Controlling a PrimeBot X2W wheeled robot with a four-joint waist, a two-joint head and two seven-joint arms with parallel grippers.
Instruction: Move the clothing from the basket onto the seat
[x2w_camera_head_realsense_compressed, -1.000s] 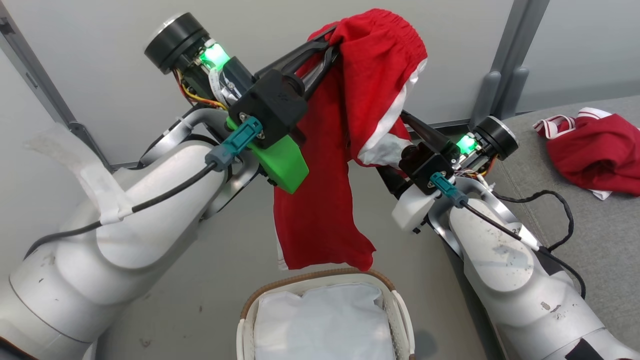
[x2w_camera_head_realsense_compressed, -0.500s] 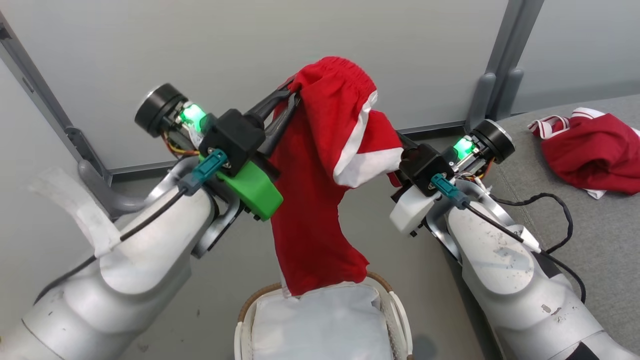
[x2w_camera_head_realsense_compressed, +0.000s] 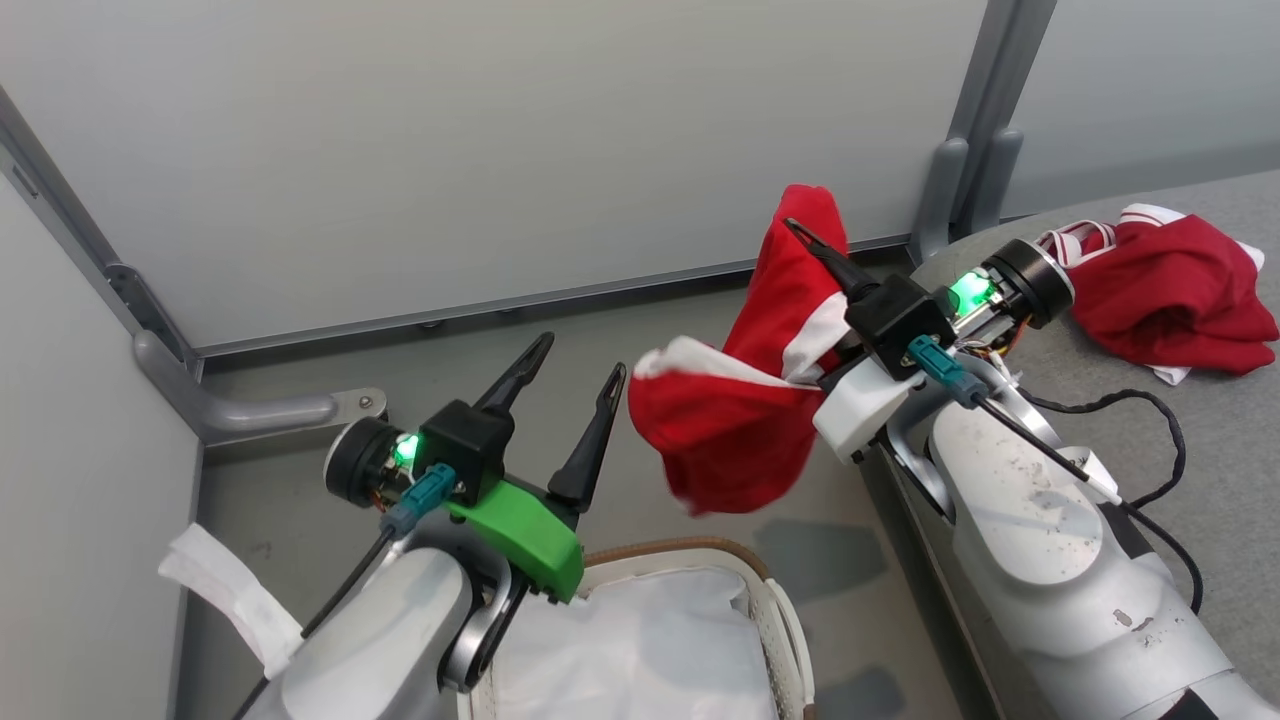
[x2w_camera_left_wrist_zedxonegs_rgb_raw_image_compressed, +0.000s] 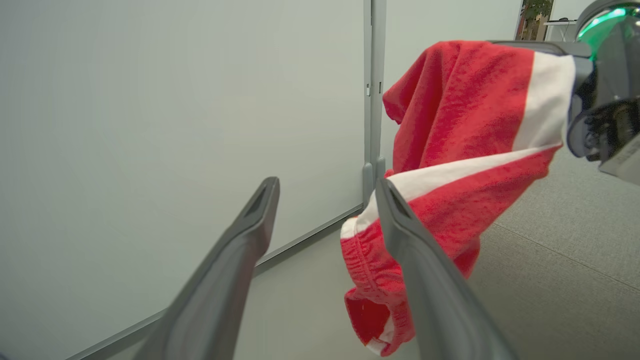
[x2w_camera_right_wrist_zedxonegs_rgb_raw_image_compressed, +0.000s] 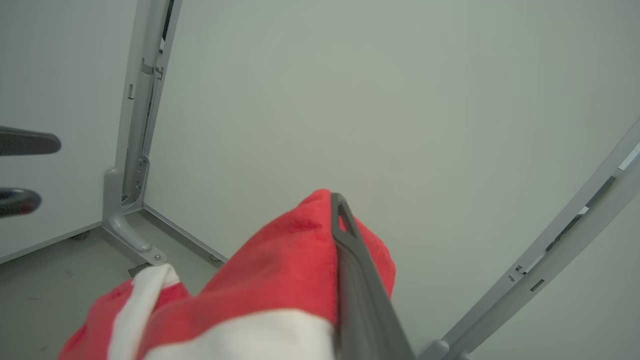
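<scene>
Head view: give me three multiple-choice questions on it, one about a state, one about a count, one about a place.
1. The left pincer, beside the hanging garment, is:
A. open and empty
B. shut on it
C. shut on nothing

2. How many red garments are in sight?
A. one
B. two
C. three

3. The other garment lies:
A. on the sofa
B. in the left pincer
C. on top of the hanging garment

Key:
1 A: its jaws stand apart with nothing between them.
2 B: one hangs from the right pincer, and one lies apart from it.
3 A: it rests in a heap on the grey upholstery.
</scene>
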